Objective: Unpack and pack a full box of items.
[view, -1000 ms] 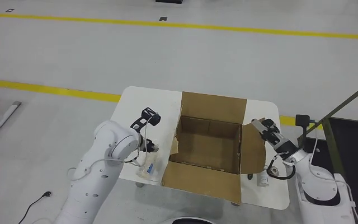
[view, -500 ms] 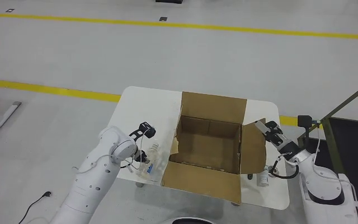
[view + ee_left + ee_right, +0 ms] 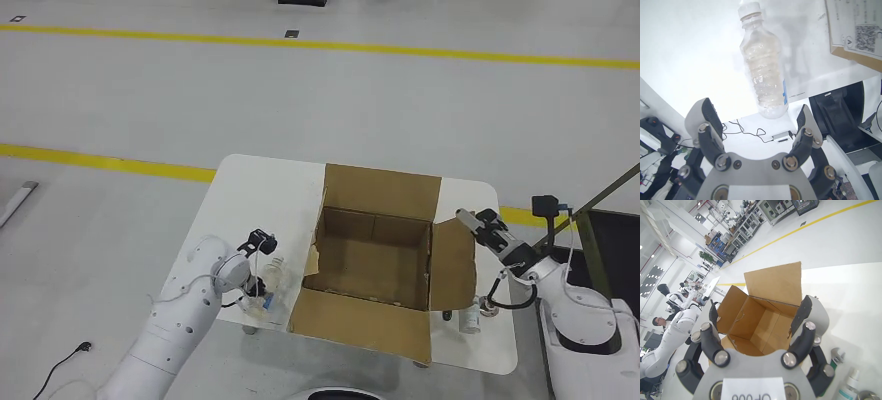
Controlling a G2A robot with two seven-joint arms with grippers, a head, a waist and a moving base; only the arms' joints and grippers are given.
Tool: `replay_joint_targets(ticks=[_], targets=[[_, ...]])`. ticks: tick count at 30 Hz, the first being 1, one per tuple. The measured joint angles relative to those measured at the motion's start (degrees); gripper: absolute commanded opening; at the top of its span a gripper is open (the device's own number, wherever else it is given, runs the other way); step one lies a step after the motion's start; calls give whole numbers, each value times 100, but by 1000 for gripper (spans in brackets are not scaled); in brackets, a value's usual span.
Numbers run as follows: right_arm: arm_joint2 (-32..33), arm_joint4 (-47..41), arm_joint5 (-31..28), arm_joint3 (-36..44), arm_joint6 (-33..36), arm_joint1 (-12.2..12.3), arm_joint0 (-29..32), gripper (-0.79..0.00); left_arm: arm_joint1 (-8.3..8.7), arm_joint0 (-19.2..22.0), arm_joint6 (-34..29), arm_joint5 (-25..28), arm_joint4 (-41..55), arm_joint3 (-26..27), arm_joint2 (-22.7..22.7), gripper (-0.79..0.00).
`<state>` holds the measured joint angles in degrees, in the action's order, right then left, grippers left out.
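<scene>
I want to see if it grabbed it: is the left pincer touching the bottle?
Apart. The left wrist view shows the left pincer open, with a gap between each finger and the bottle.

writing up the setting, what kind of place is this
Probably a robotics lab or factory hall: yellow floor lines, shelves of equipment and another white robot in the room behind.

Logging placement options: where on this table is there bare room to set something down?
Bare: the far-left stretch of the table, between its far edge, the box and the left gripper; also the box floor. Crowded: near-left corner with the bottle; near-right corner with wrench and spray bottle.
</scene>
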<state>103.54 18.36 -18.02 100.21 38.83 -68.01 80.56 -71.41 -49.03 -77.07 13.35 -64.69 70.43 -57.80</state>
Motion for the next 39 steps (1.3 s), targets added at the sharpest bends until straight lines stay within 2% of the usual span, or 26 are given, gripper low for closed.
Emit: replay_joint_targets(ticks=[5,12,13,14,15,19,21,28,29,30,31,32,33,34,39], targets=[[-79,37,22,48,-57,23,23,0,-115,181,328,-274,234,-449,198,0],[-113,79,59,192,-146,53,172,0,-233,377,689,-384,103,-919,514,0],[-109,82,61,213,-156,57,193,0,-242,397,722,-404,106,-990,526,-31],[-104,83,63,236,-171,63,220,0,-255,421,758,-428,106,-1079,544,-95],[-100,85,68,252,-182,67,239,0,-263,433,783,-440,98,-1143,561,-117],[-99,84,95,303,-226,83,306,0,-300,462,895,-434,122,-1354,622,-108],[-110,90,106,328,-245,91,333,0,-319,466,954,-417,119,-1430,664,-49],[-167,96,123,377,-306,116,381,0,-392,520,1134,-352,268,-1778,751,-105],[-172,99,126,378,-310,122,385,0,-403,539,1153,-346,262,-1824,770,-175],[-176,100,131,378,-310,125,386,0,-411,553,1163,-338,262,-1856,782,-323],[-178,100,138,379,-310,129,387,0,-418,569,1171,-330,262,-1885,791,-422],[-182,99,145,380,-310,135,387,0,-426,588,1183,-323,261,-1920,801,-597],[-185,99,148,381,-314,139,384,0,-431,601,1191,-318,255,-1942,809,-730],[-190,99,150,380,-321,142,378,0,-436,612,1197,-312,246,-1961,819,-785],[-263,150,203,332,-343,161,324,0,-446,663,1211,-258,202,-1961,828,-785]])
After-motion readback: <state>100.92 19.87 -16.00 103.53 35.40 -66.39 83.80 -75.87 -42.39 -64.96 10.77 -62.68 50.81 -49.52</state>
